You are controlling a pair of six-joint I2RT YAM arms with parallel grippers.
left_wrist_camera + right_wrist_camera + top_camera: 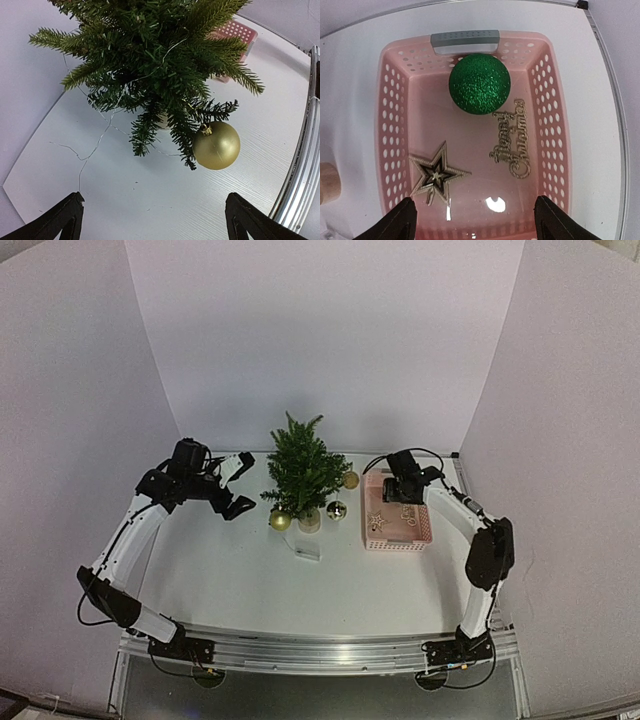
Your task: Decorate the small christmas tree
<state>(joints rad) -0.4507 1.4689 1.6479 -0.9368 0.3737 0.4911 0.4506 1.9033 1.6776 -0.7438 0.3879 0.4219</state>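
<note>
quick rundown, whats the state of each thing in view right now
small christmas tree, upright, partly decorated
gold ball, hanging at a low branch
pink basket, upright, open top
green ball, loose in the basket
star, flat in the basket
sign, flat in the basket
left pincer, open, empty, facing the tree
right pincer, open, empty, over the basket

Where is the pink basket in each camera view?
Top external: the pink basket sits right of centre.
Left wrist: upper right, partly behind branches.
Right wrist: it fills the frame.
Shared landmark: the small christmas tree, left of the basket from above and in front of it in the left wrist view.
</note>
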